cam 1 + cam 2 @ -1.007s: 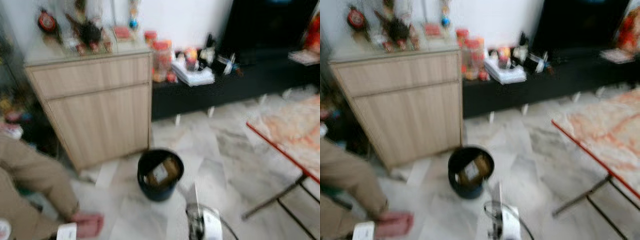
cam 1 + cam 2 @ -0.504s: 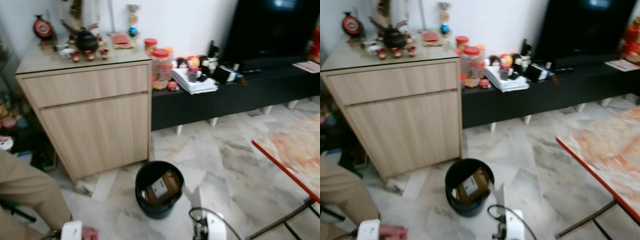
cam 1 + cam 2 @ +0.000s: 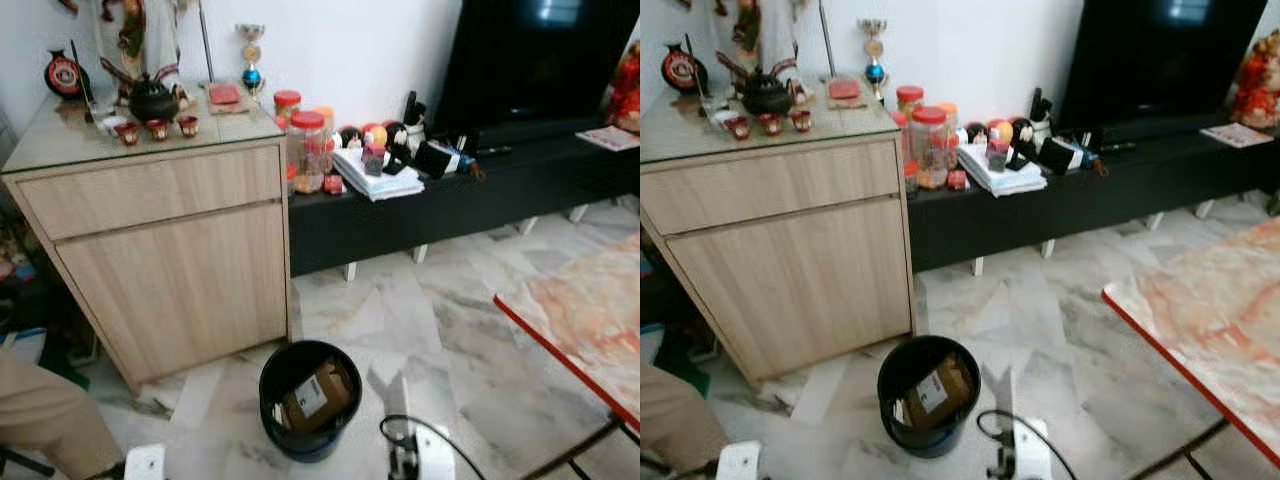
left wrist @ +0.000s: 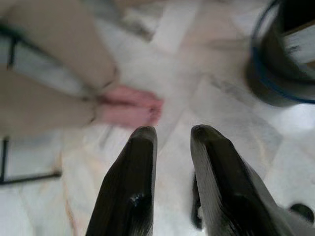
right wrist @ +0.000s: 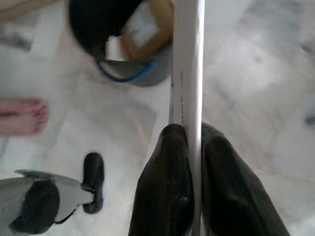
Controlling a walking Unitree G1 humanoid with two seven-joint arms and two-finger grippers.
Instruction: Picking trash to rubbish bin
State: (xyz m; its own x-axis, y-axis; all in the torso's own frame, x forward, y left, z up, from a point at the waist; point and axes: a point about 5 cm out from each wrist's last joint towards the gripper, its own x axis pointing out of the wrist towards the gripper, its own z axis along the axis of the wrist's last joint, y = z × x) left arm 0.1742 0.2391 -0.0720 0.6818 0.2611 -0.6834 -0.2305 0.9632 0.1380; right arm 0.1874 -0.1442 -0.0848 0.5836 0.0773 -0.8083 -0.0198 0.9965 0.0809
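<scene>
Right gripper [image 5: 193, 135] is pinching a flat white strip of trash [image 5: 187, 73] between its two black fingers; the strip is extending toward the black rubbish bin [image 3: 308, 398]. The bin is standing on the marble floor [image 3: 430, 320] just in front of the wooden cabinet [image 3: 160, 250] and is holding a brown cardboard box [image 3: 312, 393] with a white label. Left gripper [image 4: 173, 142] is hanging over the floor, fingers slightly parted and gripping nothing, with a person's bare foot [image 4: 129, 105] lying beyond them.
</scene>
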